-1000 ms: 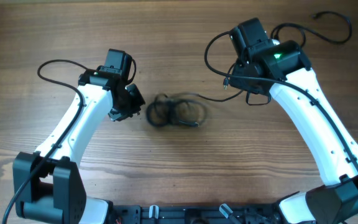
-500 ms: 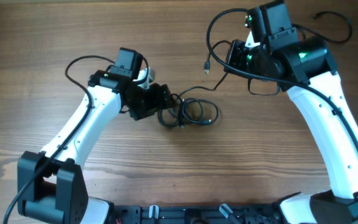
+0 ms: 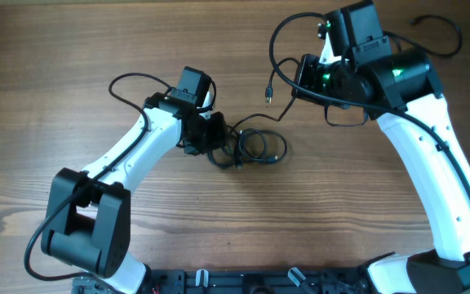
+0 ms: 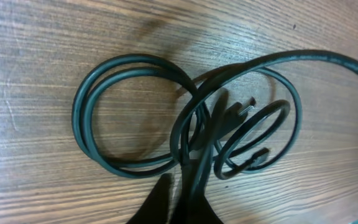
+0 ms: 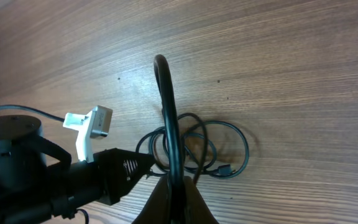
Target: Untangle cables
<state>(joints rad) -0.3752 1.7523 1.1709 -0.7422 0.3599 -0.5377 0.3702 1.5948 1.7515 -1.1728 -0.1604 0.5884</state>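
At the lower edge of the left wrist view, the left gripper (image 4: 178, 194) sits against the cables (image 4: 135, 118). One cord runs in between its dark fingers, but I cannot tell whether the jaws pinch it. This view shows the doubled coils and a plug (image 4: 248, 106). In the right wrist view, the right gripper (image 5: 174, 190) is clamped on a cord that rises up-frame. Overhead, the cables lie mid-frame on the wooden table (image 3: 72, 57), with open wood at upper left and lower centre.

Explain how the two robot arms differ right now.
The left arm reaches right to the looped cables; the right arm sits farther back. The left arm's camera sees the loops large; the right arm's sees them small. Both arms' jaws appear shut on a strand.
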